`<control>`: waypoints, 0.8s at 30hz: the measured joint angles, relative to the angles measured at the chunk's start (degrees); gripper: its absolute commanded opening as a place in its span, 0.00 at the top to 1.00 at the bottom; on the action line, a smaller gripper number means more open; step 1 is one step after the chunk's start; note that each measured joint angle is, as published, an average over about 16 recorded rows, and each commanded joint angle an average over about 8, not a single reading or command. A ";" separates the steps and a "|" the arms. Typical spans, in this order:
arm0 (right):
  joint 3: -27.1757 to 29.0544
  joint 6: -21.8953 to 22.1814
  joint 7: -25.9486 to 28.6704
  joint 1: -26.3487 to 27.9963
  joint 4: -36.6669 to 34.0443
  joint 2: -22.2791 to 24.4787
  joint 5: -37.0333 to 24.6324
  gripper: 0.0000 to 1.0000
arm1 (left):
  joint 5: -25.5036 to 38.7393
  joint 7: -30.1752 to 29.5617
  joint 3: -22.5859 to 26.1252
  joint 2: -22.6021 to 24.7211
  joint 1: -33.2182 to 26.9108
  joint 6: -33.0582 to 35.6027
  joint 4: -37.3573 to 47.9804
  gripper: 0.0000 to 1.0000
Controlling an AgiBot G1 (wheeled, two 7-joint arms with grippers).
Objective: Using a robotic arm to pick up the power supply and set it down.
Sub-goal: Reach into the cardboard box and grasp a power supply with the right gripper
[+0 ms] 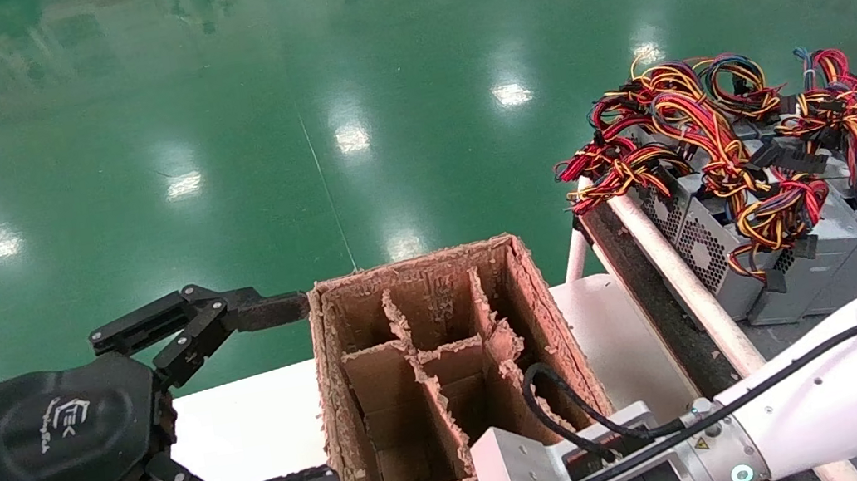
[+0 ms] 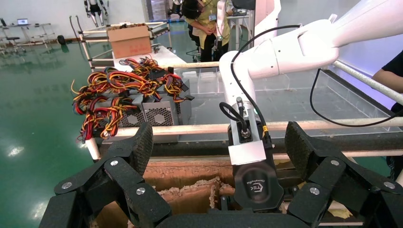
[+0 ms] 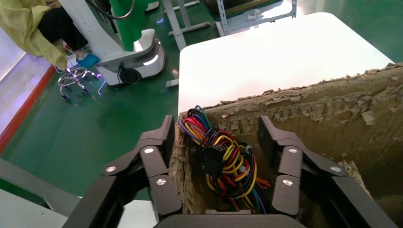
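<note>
We're seeing the right end effector (image 3: pixel 216 161) sitting down in a near compartment of the cardboard box (image 1: pixel 540 317), fingers (image 3: pixel 157 161) spread wide either side of a wire bundle (image 3: pixel 223 161) w/ a black plug; not gripping it. A power supply body under the wires is hidden, so can't tell. Left end effector (image 1: pixel 282 395) is hovering beside the box's left wall over the white counter (image 1: pixel 252 416), fingers wide, holding nothing. Other power supplies (image 1: pixel 775 259) are lying on the rack to the right, well apart from the box.
</note>
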 measured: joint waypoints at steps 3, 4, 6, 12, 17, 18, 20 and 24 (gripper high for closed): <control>-0.60 -0.05 -0.50 0.14 -0.74 -0.18 0.45 1.00 | 0.00 0.00 0.00 0.00 0.00 0.00 0.00 0.00; -0.79 -0.06 -0.66 0.19 -0.97 -0.23 0.61 1.00 | 0.00 0.00 0.00 0.00 0.00 0.00 0.00 0.00; -1.18 -0.08 -0.98 0.28 -1.40 -0.30 0.95 1.00 | 0.00 0.00 0.00 0.00 0.00 0.00 0.00 0.00; -2.26 -0.13 -1.87 0.53 -2.46 -0.45 2.13 1.00 | -0.01 0.00 0.01 0.00 0.00 0.00 0.00 0.00; -3.15 -0.14 -2.52 0.67 -3.07 -0.57 3.15 1.00 | -0.01 0.01 0.01 0.00 0.00 0.00 0.00 0.00; -3.33 -0.14 -2.63 0.69 -3.18 -0.59 3.35 1.00 | -0.01 0.01 0.01 0.00 0.00 0.00 0.00 0.00; -3.68 -0.13 -2.85 0.70 -3.39 -0.61 3.76 1.00 | -0.01 0.01 0.01 -0.01 0.00 -0.01 0.00 0.00; -4.27 -0.08 -3.35 0.69 -3.81 -0.60 4.62 1.00 | -0.01 0.01 0.02 -0.01 0.00 -0.01 0.00 0.00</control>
